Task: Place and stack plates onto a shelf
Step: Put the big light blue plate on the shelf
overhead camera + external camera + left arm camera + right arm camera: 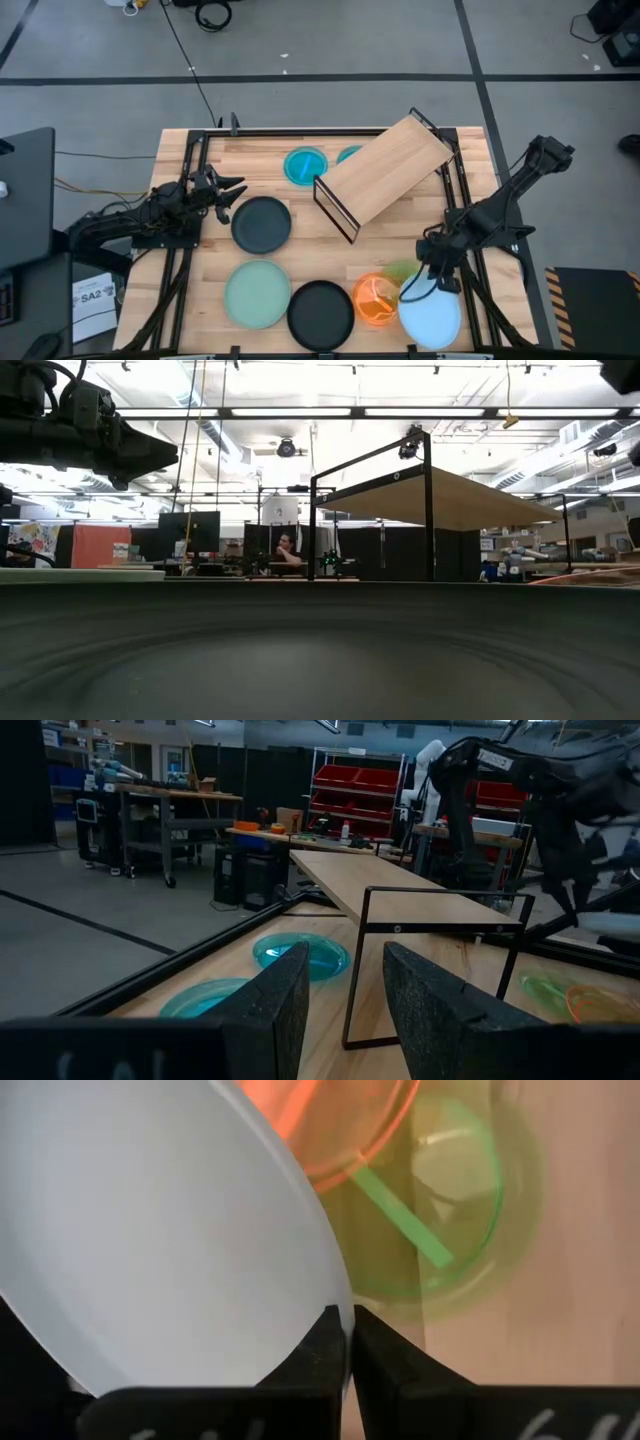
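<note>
Barely started: shelf (388,167) is sitting bare, w/ no plates on it. Right tool (349,1342) is pinching the light blue plate (432,312) by its rim, near table (330,255) front-right. Left tool (232,197) is hovering spread by a black plate (261,224). All others are lying on the table.

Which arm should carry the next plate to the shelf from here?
Right, most likely. The right gripper is already shut on the rim of the light blue plate, near the shelf. The left gripper is open and empty, beside the dark plate.
</note>
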You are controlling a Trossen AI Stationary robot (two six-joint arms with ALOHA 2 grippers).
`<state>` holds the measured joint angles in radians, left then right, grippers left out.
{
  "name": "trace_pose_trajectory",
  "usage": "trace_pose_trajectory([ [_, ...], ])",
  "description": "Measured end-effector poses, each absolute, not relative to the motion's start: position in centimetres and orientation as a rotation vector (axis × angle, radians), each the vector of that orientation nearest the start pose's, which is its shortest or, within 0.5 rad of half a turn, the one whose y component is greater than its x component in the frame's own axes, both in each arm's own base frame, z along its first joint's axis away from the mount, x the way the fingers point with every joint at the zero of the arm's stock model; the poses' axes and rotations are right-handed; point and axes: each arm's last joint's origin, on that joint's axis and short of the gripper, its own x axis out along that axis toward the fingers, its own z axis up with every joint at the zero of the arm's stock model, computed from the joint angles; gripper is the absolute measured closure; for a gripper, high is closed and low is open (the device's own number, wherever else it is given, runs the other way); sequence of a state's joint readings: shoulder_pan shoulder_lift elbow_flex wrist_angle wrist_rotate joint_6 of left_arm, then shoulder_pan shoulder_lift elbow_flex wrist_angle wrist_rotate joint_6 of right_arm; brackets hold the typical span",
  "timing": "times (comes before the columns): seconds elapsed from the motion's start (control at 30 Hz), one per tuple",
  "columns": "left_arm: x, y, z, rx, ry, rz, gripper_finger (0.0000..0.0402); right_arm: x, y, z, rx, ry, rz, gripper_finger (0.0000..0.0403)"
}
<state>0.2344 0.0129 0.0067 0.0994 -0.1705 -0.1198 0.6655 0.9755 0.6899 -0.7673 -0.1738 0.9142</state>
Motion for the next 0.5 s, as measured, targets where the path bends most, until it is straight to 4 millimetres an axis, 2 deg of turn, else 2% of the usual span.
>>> trace_pose_trajectory([
  [0.23,9.3,2.7,17.4,-0.115,-0.118,0.398,0.0265,13.0,8.3,24.6,0.685,1.135,0.136,0.0387],
  [0.5,9.3,2.7,17.4,-0.115,-0.118,0.399,0.0265,13.3,5.4,25.5,0.862,1.004,-0.015,0.0387],
])
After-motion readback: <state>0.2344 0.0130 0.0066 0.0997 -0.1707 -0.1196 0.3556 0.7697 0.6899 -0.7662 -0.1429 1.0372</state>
